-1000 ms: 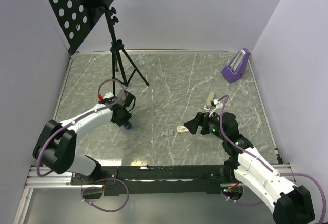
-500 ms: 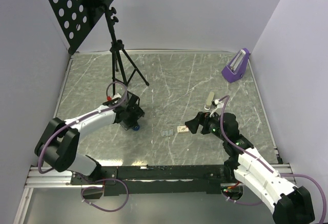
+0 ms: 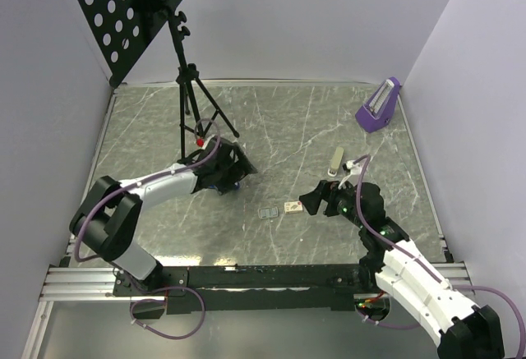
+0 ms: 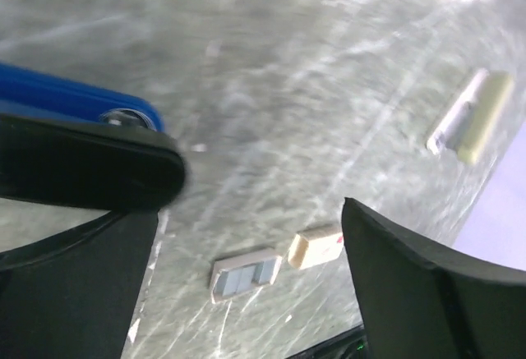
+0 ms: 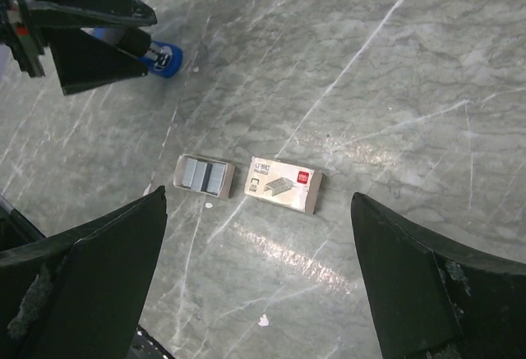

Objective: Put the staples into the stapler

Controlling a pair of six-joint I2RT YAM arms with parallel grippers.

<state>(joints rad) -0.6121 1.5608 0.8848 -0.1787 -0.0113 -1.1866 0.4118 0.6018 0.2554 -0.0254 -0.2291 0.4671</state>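
while the left hand (image 3: 240,167) and right hand (image 3: 310,198) both stand open, the staples box (image 5: 283,184) and grey tray (image 5: 205,176) lie side by side on the tabletop (image 3: 329,129) toward its near edge, the blue stapler (image 5: 160,57) beside the left hand.

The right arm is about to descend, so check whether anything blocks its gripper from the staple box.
Nothing visible does. The right gripper hangs open over the staple box, with open air between. The grey tray lies beside the box, not touching.

Grey marbled tabletop (image 3: 296,121); pale lilac walls (image 3: 312,14); black perforated music stand (image 3: 123,14) back-left.
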